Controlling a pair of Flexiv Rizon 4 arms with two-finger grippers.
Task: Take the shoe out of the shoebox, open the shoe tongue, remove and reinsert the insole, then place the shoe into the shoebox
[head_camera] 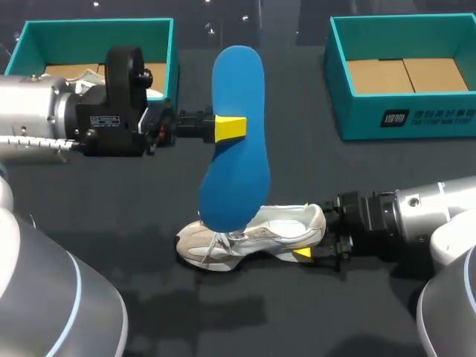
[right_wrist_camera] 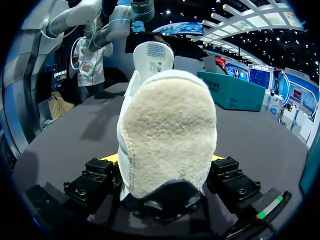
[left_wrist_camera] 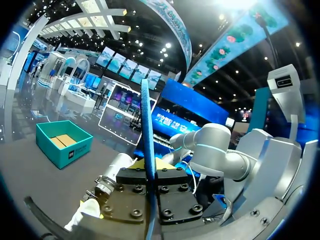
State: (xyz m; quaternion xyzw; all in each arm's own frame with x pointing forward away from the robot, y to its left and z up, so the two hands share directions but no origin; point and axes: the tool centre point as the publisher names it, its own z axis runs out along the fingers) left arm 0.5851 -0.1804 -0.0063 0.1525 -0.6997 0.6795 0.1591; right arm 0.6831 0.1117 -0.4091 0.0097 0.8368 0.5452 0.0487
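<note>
A blue insole [head_camera: 236, 141] stands upright above the table, my left gripper [head_camera: 230, 128] shut on its middle. Its lower end hangs well above the white shoe [head_camera: 256, 236]. The shoe lies on the table, toe pointing left. My right gripper [head_camera: 311, 249] is shut on its heel, one finger on each side. The left wrist view shows the insole [left_wrist_camera: 145, 115] edge-on between the left gripper's [left_wrist_camera: 150, 165] yellow tips. In the right wrist view the heel [right_wrist_camera: 167, 135] fills the right gripper [right_wrist_camera: 162, 162], the tongue [right_wrist_camera: 153, 55] raised beyond it.
Two open teal shoeboxes stand at the back of the table: one at the left [head_camera: 97, 33] behind my left arm, one at the right [head_camera: 405, 111]. The right box also shows in the left wrist view [left_wrist_camera: 64, 142]. Dark bare tabletop [head_camera: 297, 320] lies in front of the shoe.
</note>
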